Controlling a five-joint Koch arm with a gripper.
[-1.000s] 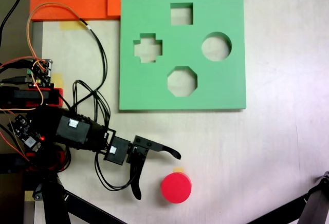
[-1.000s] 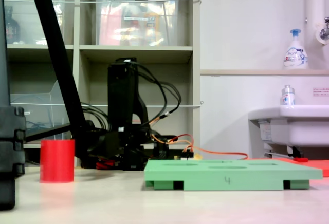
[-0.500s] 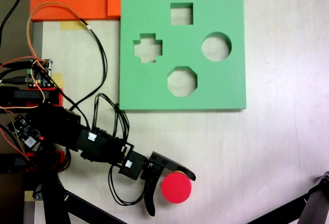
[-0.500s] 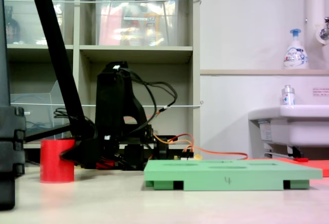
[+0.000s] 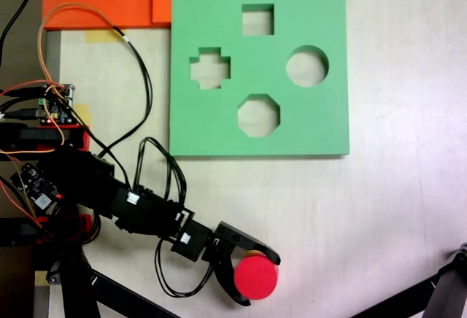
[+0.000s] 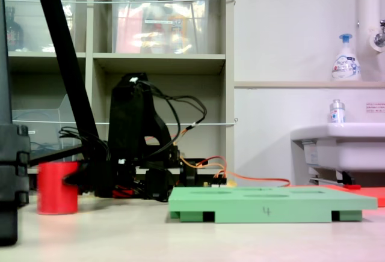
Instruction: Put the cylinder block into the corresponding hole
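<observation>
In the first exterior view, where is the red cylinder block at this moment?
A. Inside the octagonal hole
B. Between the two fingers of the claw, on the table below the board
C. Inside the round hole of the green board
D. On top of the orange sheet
B: the cylinder block sits between the fingers of the claw, below the green board, whose round hole shows only bare table inside.

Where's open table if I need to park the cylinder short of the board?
Bare table lies between the green board and the cylinder block, and along the first exterior view's right. Crowded at its left: arm, cables, electronics.
</observation>
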